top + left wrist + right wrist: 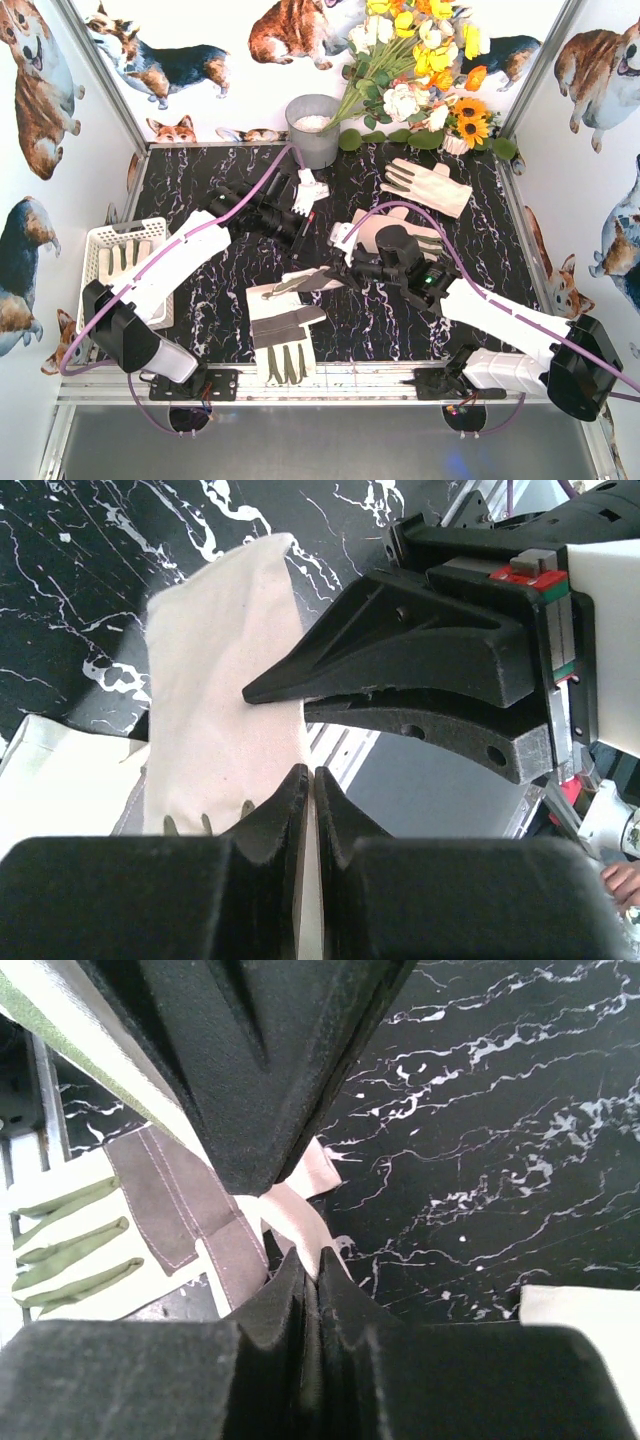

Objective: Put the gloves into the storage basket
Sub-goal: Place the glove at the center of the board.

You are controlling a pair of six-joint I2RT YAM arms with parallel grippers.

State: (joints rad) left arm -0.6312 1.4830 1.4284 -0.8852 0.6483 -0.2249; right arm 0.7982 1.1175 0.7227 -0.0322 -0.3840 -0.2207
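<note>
I'm starting big. The black marble table (190, 175) is carrying the white basket (120, 228) at its left edge, long side running near-to-far, with one glove (125, 258) already lying inside. Another glove (425, 185) is lying at the far right.

Mid-table, my right gripper (312, 1260) is clenching a fold of the patched glove (305, 281), which is stretching roughly left-to-right. The basket is sitting well to the left of those jaws, past the left arm, which I'm judging to be nearer to it.

The left gripper (305, 792) is hanging just beside, pinched shut on the same glove. Both wrist views are showing the pinch, and only the top view is showing the basket.
</note>
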